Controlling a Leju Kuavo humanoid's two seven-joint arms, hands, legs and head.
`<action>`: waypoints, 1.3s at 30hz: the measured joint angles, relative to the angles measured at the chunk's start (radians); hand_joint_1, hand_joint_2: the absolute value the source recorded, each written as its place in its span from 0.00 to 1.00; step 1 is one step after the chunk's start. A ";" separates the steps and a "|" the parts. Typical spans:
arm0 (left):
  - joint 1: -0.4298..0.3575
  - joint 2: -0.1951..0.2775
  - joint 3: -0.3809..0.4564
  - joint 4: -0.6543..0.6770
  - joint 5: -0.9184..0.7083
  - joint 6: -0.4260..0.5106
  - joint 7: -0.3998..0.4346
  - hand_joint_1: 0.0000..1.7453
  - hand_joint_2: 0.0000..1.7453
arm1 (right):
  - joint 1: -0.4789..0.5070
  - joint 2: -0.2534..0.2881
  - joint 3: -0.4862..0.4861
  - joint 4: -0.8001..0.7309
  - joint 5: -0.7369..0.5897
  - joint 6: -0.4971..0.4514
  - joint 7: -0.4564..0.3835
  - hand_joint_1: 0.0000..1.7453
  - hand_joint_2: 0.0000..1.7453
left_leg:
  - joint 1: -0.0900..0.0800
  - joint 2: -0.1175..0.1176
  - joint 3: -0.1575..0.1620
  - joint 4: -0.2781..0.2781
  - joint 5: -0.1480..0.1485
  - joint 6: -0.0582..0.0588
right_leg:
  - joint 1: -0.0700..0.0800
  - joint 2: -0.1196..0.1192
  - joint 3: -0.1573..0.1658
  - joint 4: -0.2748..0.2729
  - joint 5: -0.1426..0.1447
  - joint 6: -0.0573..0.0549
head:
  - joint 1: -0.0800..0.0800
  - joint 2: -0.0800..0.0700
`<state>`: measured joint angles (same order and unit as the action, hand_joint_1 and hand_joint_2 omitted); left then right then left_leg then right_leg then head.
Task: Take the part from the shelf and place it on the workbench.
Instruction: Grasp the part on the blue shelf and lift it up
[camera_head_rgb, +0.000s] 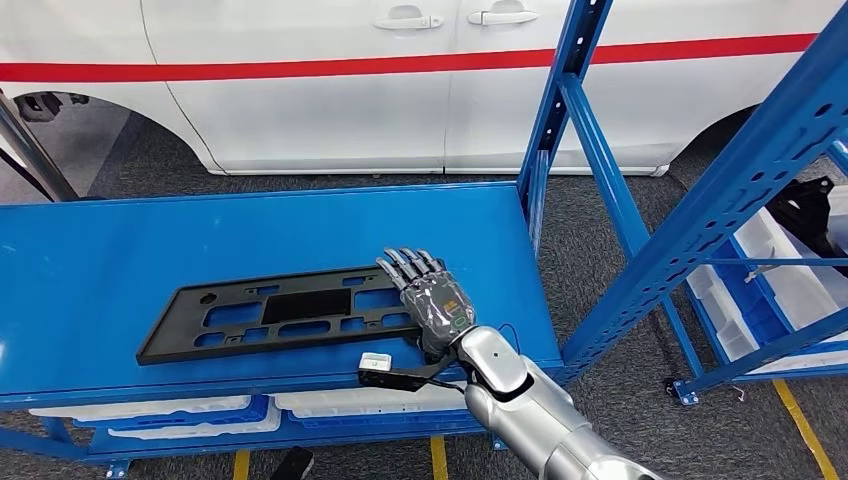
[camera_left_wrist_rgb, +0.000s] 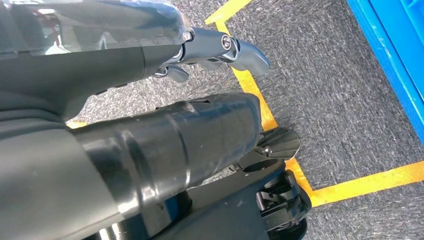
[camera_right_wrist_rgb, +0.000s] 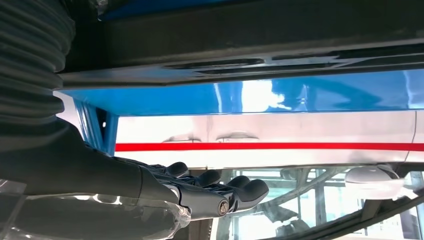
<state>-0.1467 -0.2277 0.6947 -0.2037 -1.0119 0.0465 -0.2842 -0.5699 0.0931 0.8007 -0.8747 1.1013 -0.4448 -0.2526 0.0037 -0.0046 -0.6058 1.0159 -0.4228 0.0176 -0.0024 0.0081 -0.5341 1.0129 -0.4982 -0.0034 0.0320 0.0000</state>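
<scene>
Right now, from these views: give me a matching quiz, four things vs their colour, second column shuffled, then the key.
Things:
1. part
2. workbench
3. car
4. floor lines

Colours:
A. yellow
B. white with a red stripe
C. black
D. blue

Pairs: 1-C, 2-D, 3-B, 4-A

Your head view looks forward and down from high up on the blue desk (camera_head_rgb: 90, 270) and the white car (camera_head_rgb: 300, 90) behind it. The right wrist view, close and turned, shares both. The left wrist view faces the floor (camera_left_wrist_rgb: 330, 90).
</scene>
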 joint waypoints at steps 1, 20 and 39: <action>0.000 0.000 0.000 0.000 0.000 0.000 0.000 0.00 0.00 | -0.001 0.000 0.000 0.003 0.002 -0.002 0.001 0.00 1.00 | 0.000 0.000 0.000 0.000 0.000 0.000 | 0.000 0.000 0.000 0.000 0.000 0.000 | 0.000 0.000; 0.000 0.002 0.000 0.000 0.003 0.001 -0.003 0.00 0.00 | -0.014 0.000 -0.001 0.073 0.064 -0.024 0.082 1.00 1.00 | 0.000 0.000 0.000 0.000 0.000 0.000 | 0.000 0.000 0.000 0.000 0.000 0.000 | 0.000 0.000; 0.001 0.003 0.002 0.000 0.009 0.001 -0.010 0.00 0.00 | -0.013 -0.001 -0.006 0.075 0.077 -0.078 0.069 1.00 1.00 | 0.000 0.000 0.002 0.000 0.000 0.000 | 0.000 0.000 0.002 0.000 0.000 0.000 | 0.000 0.000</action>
<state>-0.1456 -0.2251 0.6965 -0.2037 -1.0025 0.0477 -0.2940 -0.5831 0.0919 0.7946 -0.8001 1.1780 -0.5225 -0.1835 0.0037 -0.0045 -0.6043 1.0160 -0.4226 0.0178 -0.0025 0.0081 -0.5325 1.0128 -0.4982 -0.0034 0.0320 0.0000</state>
